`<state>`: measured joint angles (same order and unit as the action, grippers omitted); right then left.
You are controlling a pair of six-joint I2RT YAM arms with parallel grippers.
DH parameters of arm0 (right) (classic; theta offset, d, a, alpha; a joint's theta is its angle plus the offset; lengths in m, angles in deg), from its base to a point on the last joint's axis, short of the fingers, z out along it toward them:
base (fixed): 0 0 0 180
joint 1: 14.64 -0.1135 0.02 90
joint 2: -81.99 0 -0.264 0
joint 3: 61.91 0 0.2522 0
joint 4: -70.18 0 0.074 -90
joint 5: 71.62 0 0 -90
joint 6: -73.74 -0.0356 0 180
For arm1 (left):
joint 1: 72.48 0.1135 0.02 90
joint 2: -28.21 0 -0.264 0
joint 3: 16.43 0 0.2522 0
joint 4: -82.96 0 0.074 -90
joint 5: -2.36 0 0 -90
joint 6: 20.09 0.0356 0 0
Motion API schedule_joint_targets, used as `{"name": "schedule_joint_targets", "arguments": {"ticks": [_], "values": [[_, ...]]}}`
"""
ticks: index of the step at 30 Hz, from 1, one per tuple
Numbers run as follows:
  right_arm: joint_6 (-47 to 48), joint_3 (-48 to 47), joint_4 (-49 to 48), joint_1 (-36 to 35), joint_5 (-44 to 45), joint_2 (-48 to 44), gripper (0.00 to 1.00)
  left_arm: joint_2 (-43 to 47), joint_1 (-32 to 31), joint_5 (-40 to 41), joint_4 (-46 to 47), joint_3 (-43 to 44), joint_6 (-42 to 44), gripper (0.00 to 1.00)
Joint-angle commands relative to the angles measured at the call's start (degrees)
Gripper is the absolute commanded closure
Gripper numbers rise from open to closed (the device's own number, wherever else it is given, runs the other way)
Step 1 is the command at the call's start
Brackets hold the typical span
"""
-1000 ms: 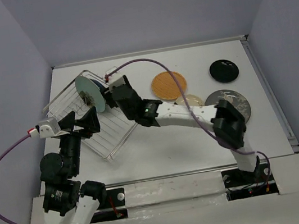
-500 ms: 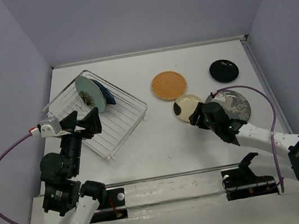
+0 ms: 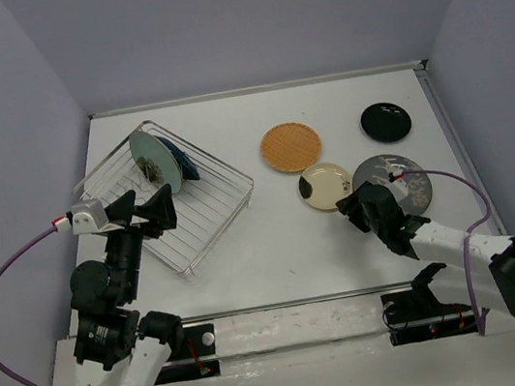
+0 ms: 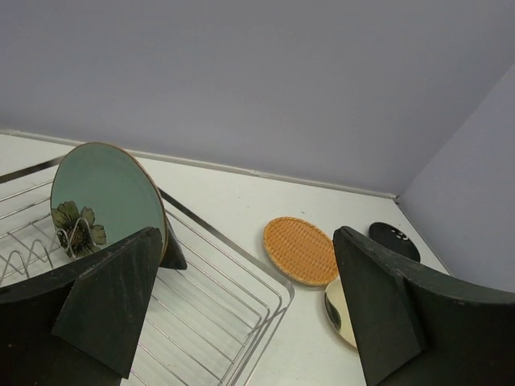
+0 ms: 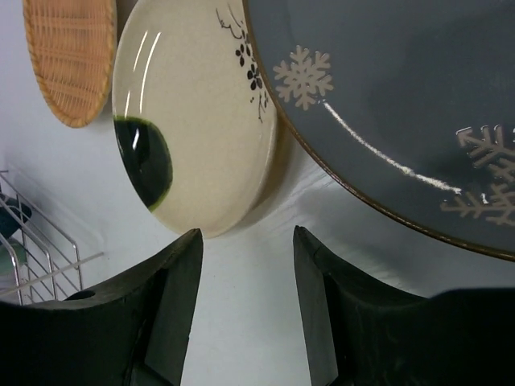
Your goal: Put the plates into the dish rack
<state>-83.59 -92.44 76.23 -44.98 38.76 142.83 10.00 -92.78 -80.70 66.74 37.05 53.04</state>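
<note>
The dish rack (image 3: 205,223) is shiny silver metal wire. The orange round plate (image 5: 71,56) looks woven and rough. The small cream plate (image 5: 201,112) has a glossy glaze. The small black plate (image 3: 385,121) gleams. The grey plate (image 5: 386,104) is smooth and duller.

Widest passage: the bare desk (image 3: 276,249) between the dish rack (image 3: 212,215) and the cream plate (image 3: 327,187). Obstacles: the teal plate (image 3: 156,160) and dark blue plate (image 3: 189,169) upright at the rack's far end, the left pincer (image 3: 146,211) over its near tines; the orange plate (image 3: 290,147) and grey plate (image 3: 413,186) crowding the cream one, just ahead of the right pincer (image 5: 246,233).
</note>
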Motion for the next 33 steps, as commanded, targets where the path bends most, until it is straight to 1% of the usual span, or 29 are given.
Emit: {"name": "schedule_joint_targets", "arguments": {"ticks": [1, 7, 10, 12, 13, 14, 15, 17, 18, 19, 23, 26, 27, 28, 29, 30, 32, 33], "values": [[-4.47, -0.80, -8.45, 0.99, 0.36, 4.71, 0.47, -0.33, -0.62, 0.00, 2.63, -0.17, 0.25, 0.01], [-7.55, -2.12, -12.41, 2.14, 1.50, 11.75, 0.55, -0.15, -0.80, 0.27, 2.55, -0.09, 0.34, 0.01], [-7.73, -3.00, -14.00, 2.14, 1.33, 15.53, 0.58, -0.15, -0.71, 0.27, 2.55, -0.09, 0.43, 0.01], [-7.73, -2.91, -15.23, 2.14, 1.24, 17.11, 0.62, -0.15, -0.80, 0.44, 2.55, -0.09, 0.34, 0.01], [-7.73, -2.56, -16.10, 2.14, 1.24, 17.29, 0.67, -0.15, -0.80, 0.44, 2.55, -0.09, 0.43, 0.01], [-7.73, -2.39, -16.11, 2.14, 1.15, 17.30, 0.67, -0.15, -0.80, 0.44, 2.55, -0.09, 0.43, 0.01], [-7.38, -2.21, -16.20, 2.14, 0.89, 16.95, 0.78, -0.06, -0.80, 0.53, 2.55, -0.09, 0.43, 0.01], [-6.33, -1.51, -15.68, 2.14, 0.89, 15.19, 0.84, 0.02, -0.80, 0.62, 2.55, -0.09, 0.43, 0.01], [-5.19, -1.51, -14.98, 2.14, 0.63, 14.32, 0.90, -0.06, -0.80, 0.53, 2.55, -0.09, 0.34, 0.01], [-4.57, -1.51, -13.32, 2.14, 0.28, 12.57, 0.93, -0.06, -0.80, 0.44, 2.55, -0.09, 0.34, 0.01], [-0.27, -1.24, -8.65, 2.14, -2.71, 6.85, 0.93, 0.11, -0.71, 0.79, 2.55, -0.09, 0.25, 0.01], [2.81, -2.03, -1.54, 0.56, -2.81, 1.76, 0.93, 0.11, -0.71, 0.88, 2.63, -0.09, 0.25, 0.01], [4.30, -2.56, 0.65, -0.58, -2.02, -2.00, 0.93, 0.11, -0.62, 0.88, 2.63, -0.09, 0.25, 0.01], [5.18, -3.78, 5.02, -0.59, -1.58, -4.04, 0.93, 0.11, -0.54, 0.88, 2.55, -0.09, 0.16, 0.01], [6.15, -4.66, 7.07, -1.20, -1.14, -6.06, 0.93, 0.11, -0.54, 0.88, 2.55, -0.09, 0.16, 0.01], [8.16, -5.63, 9.79, -1.20, -0.26, -10.09, 0.93, 0.03, -0.54, 0.88, 2.55, -0.09, 0.16, 0.01], [10.45, -8.34, 12.96, -1.73, 0.01, -13.71, 0.93, -0.06, -0.36, 0.79, 2.55, -0.09, -0.01, 0.01], [13.25, -9.32, 12.89, -1.73, -1.47, -15.56, 0.93, -0.06, -0.27, 0.71, 2.63, -0.09, -0.01, 0.01]]}}
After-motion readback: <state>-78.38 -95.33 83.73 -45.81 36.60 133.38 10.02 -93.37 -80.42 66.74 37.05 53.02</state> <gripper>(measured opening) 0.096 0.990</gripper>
